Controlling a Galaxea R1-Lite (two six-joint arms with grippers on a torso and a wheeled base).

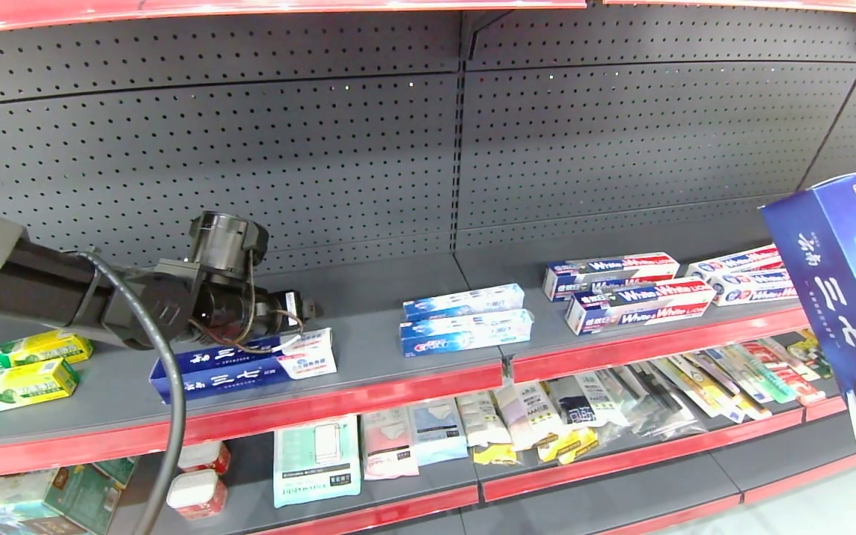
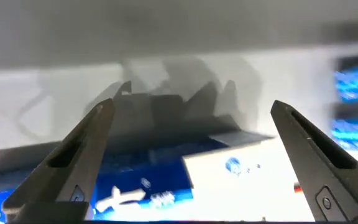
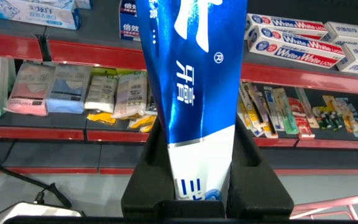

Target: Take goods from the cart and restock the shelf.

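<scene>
A blue and white toothpaste box (image 1: 242,369) lies flat near the front of the grey shelf board (image 1: 368,297). My left gripper (image 2: 191,109) hovers open just above and behind this box (image 2: 229,171), with one finger on either side and neither touching it. In the head view its wrist (image 1: 227,290) covers the top edge of the box. At the far right a second blue and white toothpaste box (image 1: 837,282) stands upright in the air in front of the shelf. My right gripper (image 3: 199,143) is shut on the lower end of that box (image 3: 188,74).
Green boxes (image 1: 12,371) lie at the shelf's left end, light-blue boxes (image 1: 465,319) in the middle, red-and-white boxes (image 1: 636,293) to the right. Bare board separates these groups. The lower shelf (image 1: 621,453) holds packets and toothbrushes. A perforated back wall (image 1: 398,148) closes the shelf.
</scene>
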